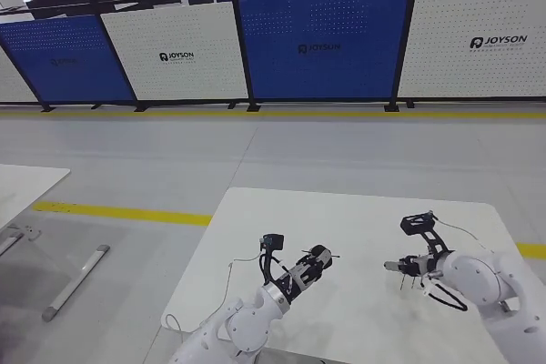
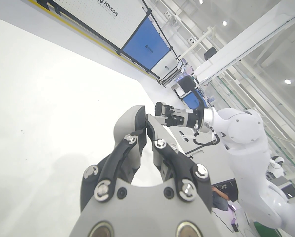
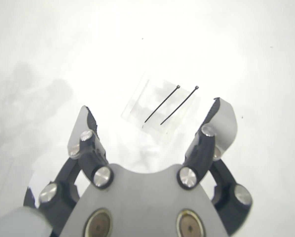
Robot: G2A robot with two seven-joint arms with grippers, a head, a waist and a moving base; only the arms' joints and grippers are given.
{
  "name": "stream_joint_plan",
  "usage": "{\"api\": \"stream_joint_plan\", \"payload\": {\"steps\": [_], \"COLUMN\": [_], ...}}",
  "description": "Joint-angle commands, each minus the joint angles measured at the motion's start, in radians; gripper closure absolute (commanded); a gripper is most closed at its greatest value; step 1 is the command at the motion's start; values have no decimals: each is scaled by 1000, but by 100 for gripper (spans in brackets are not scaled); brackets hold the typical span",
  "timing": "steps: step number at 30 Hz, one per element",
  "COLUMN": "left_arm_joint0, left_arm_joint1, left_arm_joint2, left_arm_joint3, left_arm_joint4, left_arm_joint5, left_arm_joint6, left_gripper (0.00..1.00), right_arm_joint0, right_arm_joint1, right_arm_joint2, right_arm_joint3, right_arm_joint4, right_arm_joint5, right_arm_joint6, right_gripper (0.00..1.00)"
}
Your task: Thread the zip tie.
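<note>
While R tool (image 3: 151,104) gapes | 2 zip ties (image 3: 161,103) on prob. clear sheet (image 3: 137,106)

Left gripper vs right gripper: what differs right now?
The left gripper has its jaws shut; the right gripper has them wide open. The left gripper points out across the table; the right gripper looks down on two zip ties lying on a clear sheet. Both hover above the table.

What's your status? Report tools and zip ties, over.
Left tool shut on thin black strip, likely a tie. Right tool open above two zip ties on clear sheet. Nothing between.
</note>
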Motion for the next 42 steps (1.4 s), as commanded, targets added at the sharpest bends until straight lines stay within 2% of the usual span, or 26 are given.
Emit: {"api": "stream_joint_plan", "payload": {"steps": [1, 17, 21, 24, 28, 39, 42], "left_arm_joint0": [0, 0, 0, 0, 0, 0, 0], "left_arm_joint1": [0, 0, 0, 0, 0, 0, 0], "left_arm_joint2": [0, 0, 0, 0, 0, 0, 0], "left_arm_joint3": [0, 0, 0, 0, 0, 0, 0], "left_arm_joint4": [0, 0, 0, 0, 0, 0, 0], "left_arm_joint5": [0, 0, 0, 0, 0, 0, 0], "left_arm_joint6": [0, 0, 0, 0, 0, 0, 0], "left_gripper": [100, 100, 100, 100, 100, 100, 100], "right_arm_joint0": [13, 13, 10, 21, 40, 37, 32], "right_arm_joint1": [1, 1, 3, 8, 7, 7, 5], "right_arm_joint2": [10, 10, 35, 58, 36, 36, 46], "right_arm_joint3": [17, 17, 33, 40, 43, 44, 53], "right_arm_joint4": [20, 20, 118, 182, 138, 141, 186], "right_arm_joint5": [-30, -30, -78, -107, -48, -47, -26], "right_arm_joint6": [36, 36, 73, 149, 201, 194, 193], "right_gripper": [0, 0, 0, 0, 0, 0, 0]}}
